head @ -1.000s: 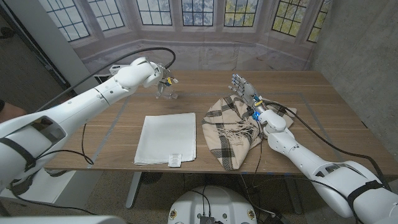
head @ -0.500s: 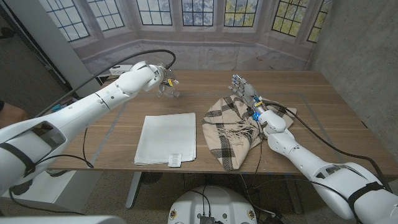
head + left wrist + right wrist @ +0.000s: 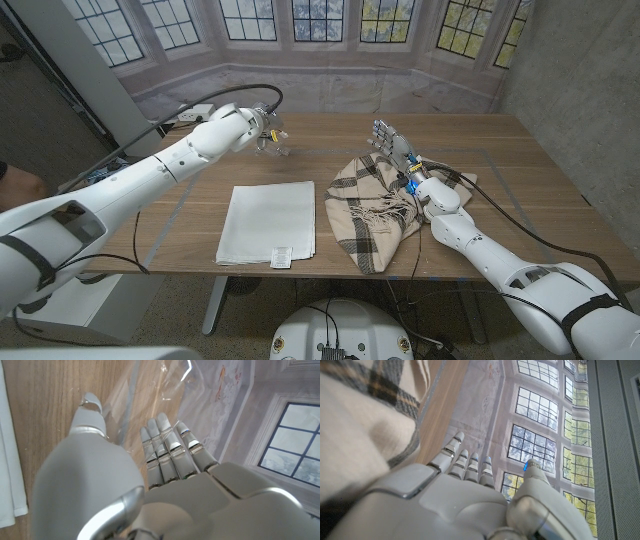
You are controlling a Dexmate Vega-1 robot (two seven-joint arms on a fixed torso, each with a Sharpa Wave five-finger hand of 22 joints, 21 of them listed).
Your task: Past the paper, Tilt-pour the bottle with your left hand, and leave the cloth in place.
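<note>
A clear, thin-walled bottle [image 3: 272, 142] is gripped and tilted in the left hand [image 3: 250, 122], beyond the paper [image 3: 268, 222] — judged light, slippery, easily crushed; a mid-body hold suits it.

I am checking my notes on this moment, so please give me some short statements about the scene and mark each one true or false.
1. The left hand holds the clear bottle beyond the far edge of the white paper. True.
2. The right hand grips the plaid cloth. False: it stands open beside the cloth, holding nothing.
3. The paper lies on the table to the robot's left of the cloth. True.
4. The bottle stands on top of the paper. False: it is in the left hand, past the paper.
5. The cloth is folded flat and neat. False: it lies rumpled in a heap.
</note>
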